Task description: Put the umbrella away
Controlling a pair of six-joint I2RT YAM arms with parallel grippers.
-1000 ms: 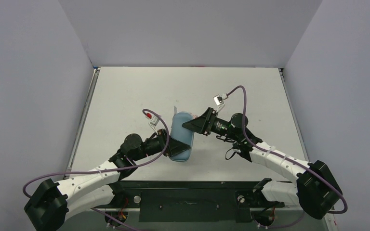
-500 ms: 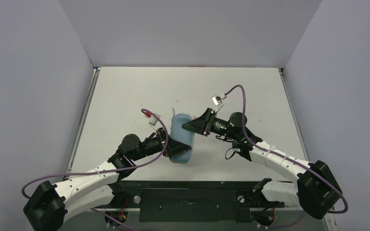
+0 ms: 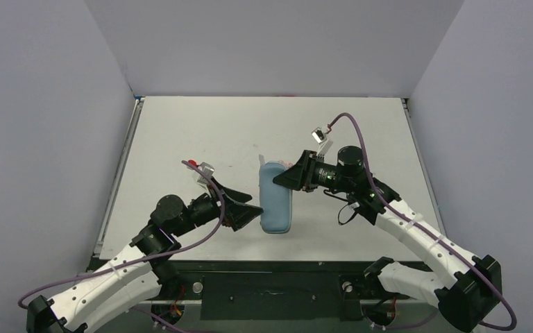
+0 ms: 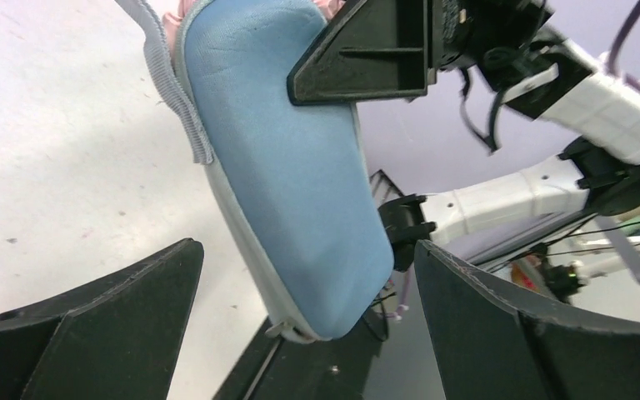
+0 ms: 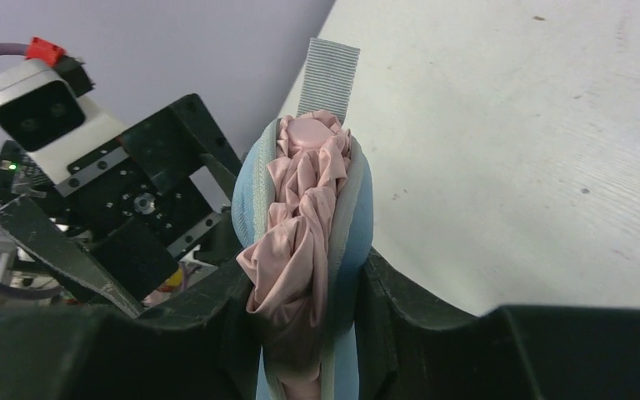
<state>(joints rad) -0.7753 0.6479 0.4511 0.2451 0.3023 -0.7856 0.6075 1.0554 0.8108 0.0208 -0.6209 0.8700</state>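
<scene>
l gripper (image 3: 253, 208) released, backed off blue case (image 3: 275, 208); r gripper (image 3: 277, 182) alone clenched blue case w/ umbrella (image 5: 300, 225) bulging out, closing pending.

Bright, even light, faint shadows; left hand (image 4: 306, 250) slightly soft close to its camera

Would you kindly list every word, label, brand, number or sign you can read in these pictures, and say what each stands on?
No text can be read in any view.
Light blue oblong fabric case: no print visible.
Pale salmon-pink folding umbrella inside the case: no print visible.
Black wrist housing of the right arm: faint light marks, too small to read.
</scene>
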